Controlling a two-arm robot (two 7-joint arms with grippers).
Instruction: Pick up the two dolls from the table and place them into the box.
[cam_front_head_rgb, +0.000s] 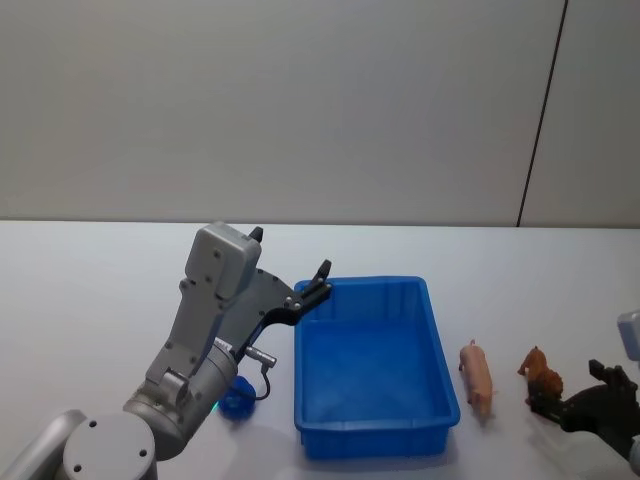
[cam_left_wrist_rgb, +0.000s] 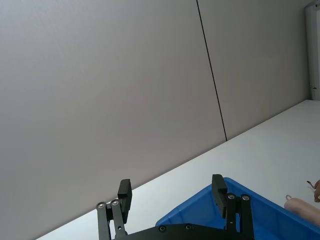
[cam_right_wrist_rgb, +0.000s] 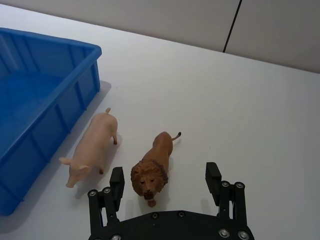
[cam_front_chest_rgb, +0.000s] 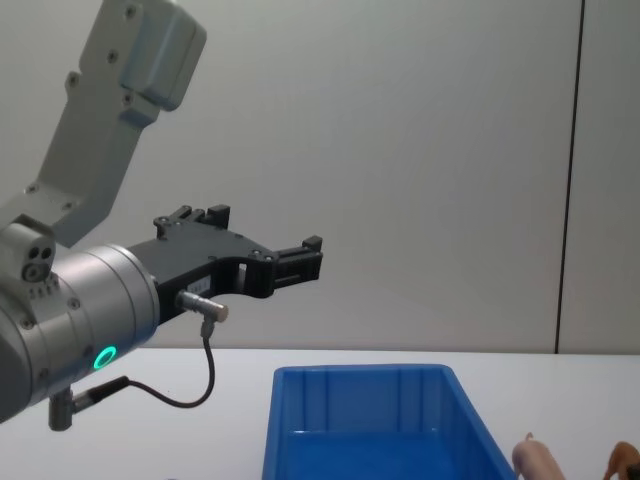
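Note:
Two dolls lie on the white table (cam_front_head_rgb: 100, 280) to the right of the blue box (cam_front_head_rgb: 375, 440): a pale pink pig (cam_front_head_rgb: 478, 378) nearest the box and a brown lion (cam_front_head_rgb: 541, 374) beyond it. In the right wrist view the pig (cam_right_wrist_rgb: 95, 147) and lion (cam_right_wrist_rgb: 154, 162) lie side by side, and my right gripper (cam_right_wrist_rgb: 165, 180) is open with the lion's head between its fingers, not touching. In the head view that gripper (cam_front_head_rgb: 565, 385) sits low just in front of the lion. My left gripper (cam_front_head_rgb: 318, 283) hangs open and empty above the box's far left corner.
The box (cam_right_wrist_rgb: 75, 95) holds nothing and stands a short way from the pig. A small blue object (cam_front_head_rgb: 237, 400) lies on the table under my left arm. A grey wall rises behind the table. Open tabletop stretches beyond the dolls.

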